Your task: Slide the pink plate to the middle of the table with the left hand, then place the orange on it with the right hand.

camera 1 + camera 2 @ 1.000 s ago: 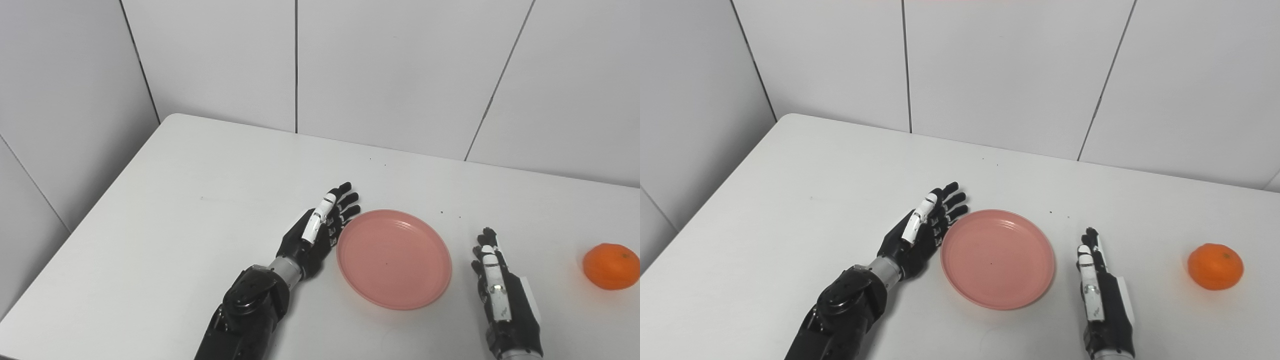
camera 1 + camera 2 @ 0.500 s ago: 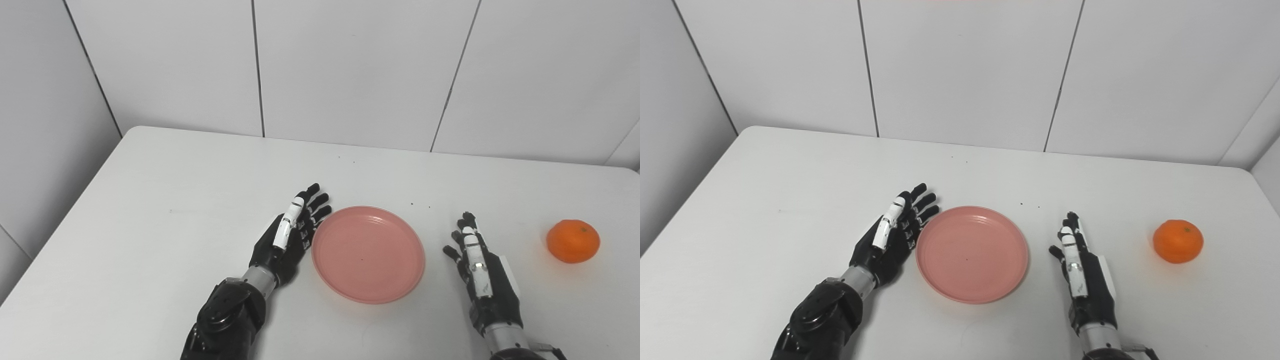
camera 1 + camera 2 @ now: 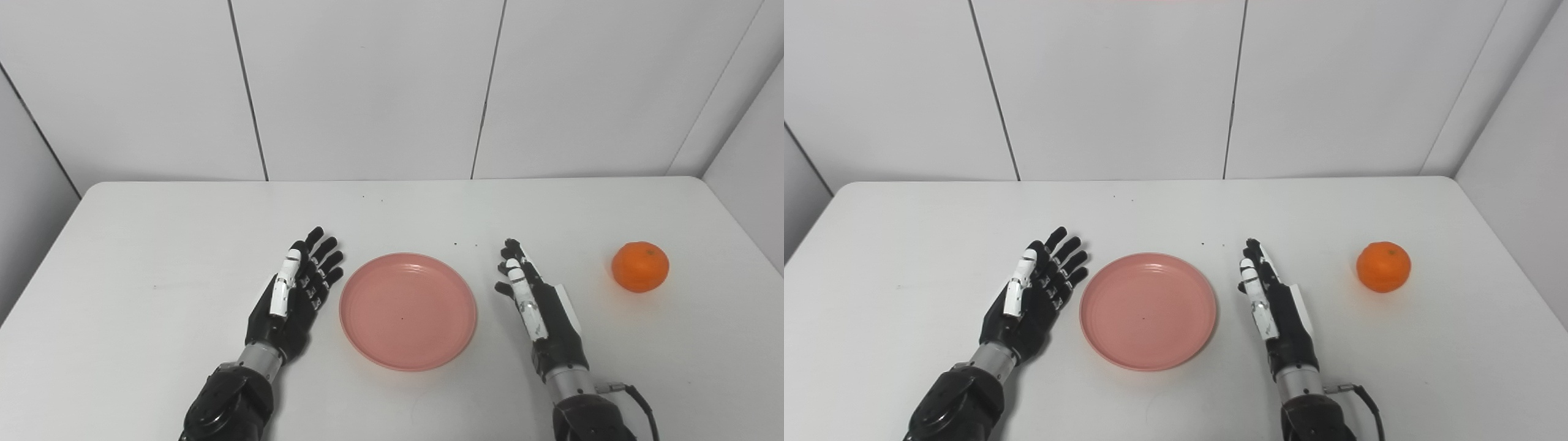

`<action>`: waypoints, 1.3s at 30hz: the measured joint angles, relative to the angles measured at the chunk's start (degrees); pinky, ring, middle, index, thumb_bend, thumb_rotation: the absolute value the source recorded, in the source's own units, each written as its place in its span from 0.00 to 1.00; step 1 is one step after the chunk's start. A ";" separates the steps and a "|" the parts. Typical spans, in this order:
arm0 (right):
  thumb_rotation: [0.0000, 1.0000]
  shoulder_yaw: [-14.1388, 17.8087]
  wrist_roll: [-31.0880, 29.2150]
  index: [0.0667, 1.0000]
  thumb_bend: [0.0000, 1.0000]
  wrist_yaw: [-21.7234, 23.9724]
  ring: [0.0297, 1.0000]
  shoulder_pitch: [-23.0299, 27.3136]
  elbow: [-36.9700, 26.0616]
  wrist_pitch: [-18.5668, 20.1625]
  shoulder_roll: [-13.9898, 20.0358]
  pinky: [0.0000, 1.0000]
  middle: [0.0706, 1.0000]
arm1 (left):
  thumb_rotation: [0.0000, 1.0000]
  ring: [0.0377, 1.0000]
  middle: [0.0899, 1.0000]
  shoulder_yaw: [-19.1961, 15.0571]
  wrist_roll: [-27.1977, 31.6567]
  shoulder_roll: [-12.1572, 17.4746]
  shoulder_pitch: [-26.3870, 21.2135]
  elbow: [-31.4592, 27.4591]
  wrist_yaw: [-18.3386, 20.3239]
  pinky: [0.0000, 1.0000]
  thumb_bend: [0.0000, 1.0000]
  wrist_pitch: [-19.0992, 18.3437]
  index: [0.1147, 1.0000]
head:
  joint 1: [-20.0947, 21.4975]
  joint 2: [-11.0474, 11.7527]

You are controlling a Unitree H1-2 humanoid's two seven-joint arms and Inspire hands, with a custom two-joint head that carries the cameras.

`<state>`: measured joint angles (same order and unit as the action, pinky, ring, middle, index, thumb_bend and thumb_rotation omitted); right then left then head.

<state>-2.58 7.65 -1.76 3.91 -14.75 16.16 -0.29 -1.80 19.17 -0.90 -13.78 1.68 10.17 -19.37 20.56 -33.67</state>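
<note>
The pink plate (image 3: 408,311) lies flat near the middle of the white table, with nothing on it. My left hand (image 3: 295,290) rests just left of the plate, open, fingers stretched forward, a small gap to the rim. My right hand (image 3: 535,302) stands on edge a little right of the plate, also open and holding nothing. The orange (image 3: 639,266) sits on the table further right, well apart from my right hand.
The white table (image 3: 153,257) ends at a tiled wall behind and a wall at the right side. A few dark specks (image 3: 465,244) lie behind the plate.
The camera has swung to the right, so the whole scene shifted left in view. My left hand has drawn back slightly from the plate's rim. My right hand has moved forward a little.
</note>
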 measured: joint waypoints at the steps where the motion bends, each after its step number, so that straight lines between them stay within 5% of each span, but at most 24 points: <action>1: 1.00 0.00 0.21 0.88 0.26 0.00 0.87 0.27 -0.28 0.01 0.23 0.85 0.88 | 1.00 0.95 0.96 -0.36 0.53 0.02 -0.24 0.41 0.11 0.98 0.35 0.15 0.95 | 0.53 0.44; 4: 1.00 -0.07 1.88 0.88 0.27 0.00 0.86 1.10 -2.07 0.02 0.94 0.83 0.87 | 1.00 0.95 0.95 -1.63 1.79 0.05 -1.15 2.29 0.92 0.98 0.34 1.11 0.95 | 1.58 1.49; 6: 0.90 -0.47 4.63 0.88 0.33 -0.15 0.86 1.78 -2.51 0.04 1.89 0.82 0.88 | 1.00 0.96 0.96 -1.99 1.88 0.16 -1.49 3.33 1.21 0.98 0.34 2.13 0.96 | 2.55 2.28; 15: 0.79 -2.25 22.62 0.89 0.54 -1.51 0.86 2.72 -8.10 0.39 5.71 0.80 0.88 | 1.00 0.98 0.98 -2.86 3.79 1.29 -2.05 6.58 4.23 1.00 0.33 5.29 0.99 | 8.79 4.92; 25: 0.51 1.12 34.78 0.89 0.69 -4.10 0.85 3.01 -11.00 0.27 9.04 0.78 0.87 | 1.00 0.99 1.00 -4.46 6.64 2.16 -2.34 7.51 4.89 1.00 0.30 5.33 1.00 | 12.49 7.04; 39: 0.46 7.52 44.23 0.92 0.82 -3.39 0.86 4.00 -14.52 1.24 12.18 0.76 0.91 | 1.00 1.00 1.00 -4.39 7.41 2.93 -2.44 7.67 5.65 1.00 0.29 5.04 1.00 | 14.69 7.39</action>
<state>4.95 51.88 -5.15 7.91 -29.27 17.40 11.89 -6.19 26.58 2.03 -16.22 9.35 15.83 -14.33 35.24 -26.28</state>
